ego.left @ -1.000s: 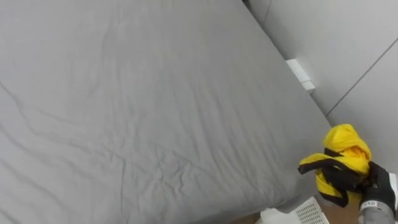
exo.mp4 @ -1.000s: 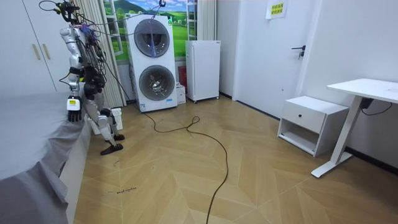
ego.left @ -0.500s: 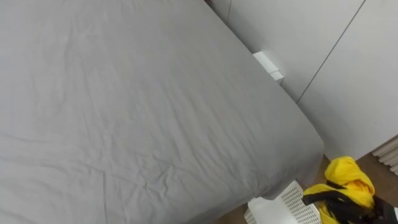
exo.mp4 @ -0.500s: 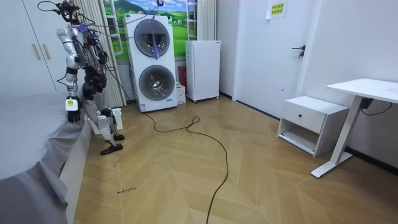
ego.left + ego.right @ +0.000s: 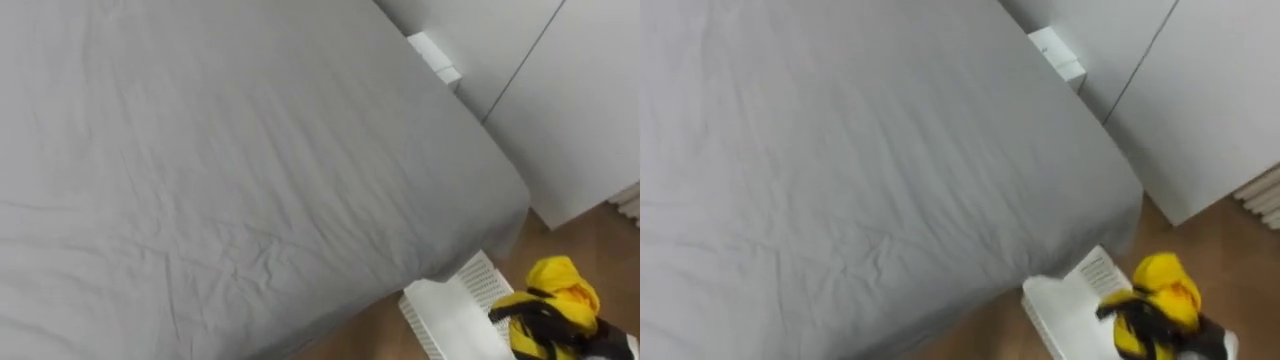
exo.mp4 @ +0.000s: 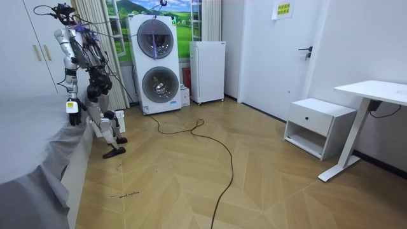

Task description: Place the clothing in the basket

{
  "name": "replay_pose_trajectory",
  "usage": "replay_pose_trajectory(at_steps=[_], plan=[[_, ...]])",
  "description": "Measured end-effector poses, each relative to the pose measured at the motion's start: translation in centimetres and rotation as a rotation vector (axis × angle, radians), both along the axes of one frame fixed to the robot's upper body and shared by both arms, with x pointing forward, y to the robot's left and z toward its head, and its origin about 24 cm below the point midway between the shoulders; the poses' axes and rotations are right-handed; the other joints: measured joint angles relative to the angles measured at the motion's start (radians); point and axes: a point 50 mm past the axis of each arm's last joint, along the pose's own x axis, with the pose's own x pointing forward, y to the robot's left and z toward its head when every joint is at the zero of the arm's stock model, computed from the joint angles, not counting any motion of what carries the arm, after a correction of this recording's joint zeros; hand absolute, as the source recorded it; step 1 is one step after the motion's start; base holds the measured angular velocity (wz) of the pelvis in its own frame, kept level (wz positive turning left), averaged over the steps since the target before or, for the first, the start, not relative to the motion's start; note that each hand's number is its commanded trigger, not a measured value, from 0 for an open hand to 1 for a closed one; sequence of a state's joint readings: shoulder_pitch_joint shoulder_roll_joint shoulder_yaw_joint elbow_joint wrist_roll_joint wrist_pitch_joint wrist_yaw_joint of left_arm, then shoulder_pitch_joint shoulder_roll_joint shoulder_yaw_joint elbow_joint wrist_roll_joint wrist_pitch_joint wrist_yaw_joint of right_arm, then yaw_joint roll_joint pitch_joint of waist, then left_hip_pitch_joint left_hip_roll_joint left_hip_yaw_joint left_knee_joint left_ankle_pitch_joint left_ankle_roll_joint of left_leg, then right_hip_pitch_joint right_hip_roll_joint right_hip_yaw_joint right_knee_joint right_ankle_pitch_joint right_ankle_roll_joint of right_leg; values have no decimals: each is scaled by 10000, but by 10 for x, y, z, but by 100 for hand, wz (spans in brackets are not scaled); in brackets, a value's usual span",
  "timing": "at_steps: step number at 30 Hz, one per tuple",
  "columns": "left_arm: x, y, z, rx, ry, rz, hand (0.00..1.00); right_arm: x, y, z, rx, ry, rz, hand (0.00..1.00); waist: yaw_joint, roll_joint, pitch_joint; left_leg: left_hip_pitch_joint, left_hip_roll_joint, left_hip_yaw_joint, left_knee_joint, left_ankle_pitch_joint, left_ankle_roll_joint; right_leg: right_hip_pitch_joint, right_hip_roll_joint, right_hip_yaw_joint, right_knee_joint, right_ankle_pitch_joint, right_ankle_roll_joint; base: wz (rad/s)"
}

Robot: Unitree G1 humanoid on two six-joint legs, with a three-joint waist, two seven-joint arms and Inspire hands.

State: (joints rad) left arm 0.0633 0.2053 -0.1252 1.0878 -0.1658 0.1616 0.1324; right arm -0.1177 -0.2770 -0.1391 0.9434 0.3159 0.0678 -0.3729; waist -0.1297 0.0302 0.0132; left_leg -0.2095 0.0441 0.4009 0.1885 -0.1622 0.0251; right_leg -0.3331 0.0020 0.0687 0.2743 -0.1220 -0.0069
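A yellow garment (image 5: pixel 558 298) with dark trim is bunched in my right hand (image 5: pixel 548 322), whose dark fingers are curled round it at the lower right of the eye views. Garment (image 5: pixel 1164 285) and hand (image 5: pixel 1137 318) hang just right of a white slotted basket (image 5: pixel 448 312) that stands on the wood floor against the bed's corner. In the room view I stand at the bed's far end, and my left hand (image 6: pixel 73 110) hangs low beside the mattress edge. The basket (image 6: pixel 118 119) shows behind my legs there.
A grey-sheeted bed (image 5: pixel 220 170) takes up most of the eye views. White wardrobe doors (image 5: pixel 560 110) rise past its right side. In the room view a stacked washer and dryer (image 6: pixel 155 63), a small fridge (image 6: pixel 207 71) and a floor cable (image 6: pixel 216 152) lie behind me.
My right hand has carried the yellow garment off the bed's edge and down beside the basket. The view has swung toward the bed corner, bringing more of the basket in. My torso has turned slightly.
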Motion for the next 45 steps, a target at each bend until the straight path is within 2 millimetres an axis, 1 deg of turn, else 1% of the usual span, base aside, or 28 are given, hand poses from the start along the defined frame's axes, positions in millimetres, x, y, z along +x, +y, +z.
replay_pose_trajectory(at_steps=[1,2,3,4,5,6,8,9,11,12,13,14,16,18,19,20,24,27,29,38,42,44,45], plan=[[1,-1,0,49,-13,-36,0,1,0,0,-11,5,6,100,2,39,-13,-123,4,-72,66,5,2,-75,-13,-62,14,1,-2,27],[5,-2,0,141,-76,-185,0,3,1,0,-58,80,7,100,11,106,-26,-355,16,-239,174,7,6,-206,-37,-193,16,13,-20,29],[8,-2,0,143,-103,-238,0,4,1,-1,-66,161,-70,80,101,155,-25,-483,17,-324,180,30,9,-299,-50,-301,13,56,-47,24],[10,-3,0,121,-139,-215,0,4,1,-2,-75,232,-119,24,157,173,-29,-526,18,-353,180,38,9,-344,-51,-335,13,75,-52,15],[13,-3,1,99,-234,-216,0,3,1,-3,-125,345,-227,0,261,202,-21,-594,16,-424,180,40,8,-378,-79,-468,-9,78,-54,11],[14,-3,1,95,-276,-220,0,3,0,-3,-150,398,-278,0,294,214,-15,-626,14,-447,180,42,7,-400,-90,-506,-4,77,-55,12],[18,-4,1,81,-474,-239,0,5,0,-3,-238,439,-411,0,486,236,-22,-873,-17,-497,181,55,25,-630,-134,-595,5,77,-54,9],[20,-4,2,101,-531,-251,0,6,0,-3,-273,462,-461,0,520,254,-18,-1018,-34,-563,181,68,44,-744,-171,-722,-2,78,-52,12],[21,-4,2,123,-616,-275,0,7,1,-4,-207,550,-562,0,600,257,-21,-1151,-49,-635,181,69,46,-845,-179,-755,-4,79,-50,11],[21,-4,2,136,-643,-300,0,7,1,-5,-124,596,-660,0,618,265,-20,-1202,-70,-799,181,69,46,-875,-195,-836,1,74,-45,8],[21,-4,2,154,-672,-317,0,7,1,-5,-80,592,-701,0,635,271,-18,-1230,-71,-830,182,69,46,-892,-199,-897,2,72,-44,10],[22,-3,2,177,-744,-334,0,8,1,-5,19,564,-820,0,685,285,-15,-1293,-65,-865,182,70,45,-945,-210,-1036,6,72,-45,6],[22,-4,2,211,-801,-333,0,10,2,-5,55,542,-861,0,740,323,6,-1336,-59,-912,182,70,44,-972,-225,-1165,3,72,-46,7],[23,-4,3,250,-856,-376,0,11,1,-3,-13,391,-837,0,768,441,36,-1332,-62,-983,183,70,43,-925,-283,-1490,-6,73,-47,11],[23,-4,3,250,-872,-426,0,11,1,-3,-14,356,-830,0,774,468,45,-1320,-64,-988,183,70,43,-909,-294,-1555,-6,73,-47,7],[23,-5,2,240,-871,-520,0,10,1,-4,-7,340,-812,0,797,521,54,-1284,-72,-990,183,70,44,-873,-308,-1574,-16,73,-47,0],[25,-6,3,77,-922,-611,0,13,0,-2,28,160,-679,0,786,618,96,-1278,-106,-1013,186,87,71,-856,-365,-1660,-12,69,-55,2],[26,-6,3,-26,-981,-697,0,9,-2,-4,7,259,-724,0,744,678,132,-1286,-151,-1021,189,124,117,-853,-445,-1752,-2,62,-66,4],[27,-7,3,-129,-991,-759,0,8,-2,-4,27,262,-731,0,744,686,137,-1287,-185,-1020,182,137,139,-866,-524,-1765,13,46,-51,0],[28,-9,3,-286,-1131,-1059,0,10,-4,-2,-134,-110,-740,0,766,676,127,-1253,-268,-1020,173,163,183,-881,-585,-1813,160,-5,19,2],[23,-7,2,-292,-1030,-1025,0,8,-9,0,-202,-205,-774,0,754,645,117,-908,-263,-1003,97,163,183,-517,-557,-1813,54,-7,23,0],[18,-7,1,-304,-1002,-976,0,5,-10,0,-154,-302,-656,0,753,590,95,-720,-255,-1035,70,163,181,-269,-535,-1833,-60,-9,22,4],[16,-6,1,-302,-1019,-927,0,1,-11,-2,-93,-305,-629,0,758,536,67,-590,-246,-1060,60,164,180,-65,-512,-1847,-183,-10,22,8]])
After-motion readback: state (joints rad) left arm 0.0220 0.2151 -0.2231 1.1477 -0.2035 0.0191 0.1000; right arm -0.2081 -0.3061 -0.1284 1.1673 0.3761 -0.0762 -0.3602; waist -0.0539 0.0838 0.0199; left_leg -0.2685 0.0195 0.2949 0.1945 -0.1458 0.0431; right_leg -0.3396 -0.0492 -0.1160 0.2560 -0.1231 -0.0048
